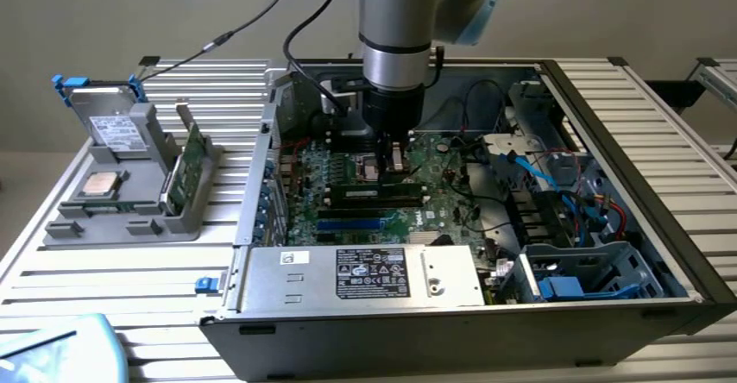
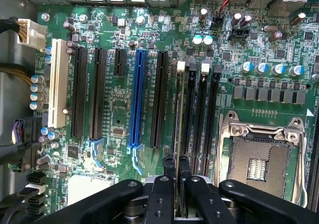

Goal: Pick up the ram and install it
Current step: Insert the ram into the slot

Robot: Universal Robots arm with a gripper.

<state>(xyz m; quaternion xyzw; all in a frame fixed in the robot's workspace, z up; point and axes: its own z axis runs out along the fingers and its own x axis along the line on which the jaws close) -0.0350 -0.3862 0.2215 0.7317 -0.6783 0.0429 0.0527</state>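
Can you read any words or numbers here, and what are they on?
Nothing here can be read.
Black label on the silver power box: print too small.
Sticker on the grey drive: too small.
White marks on the green board: too blurred.

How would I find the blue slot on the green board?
Look inside the open black computer case, at the big green motherboard. In its row of long slots, the blue plastic slot lies between two black ones. It is the only long blue one.
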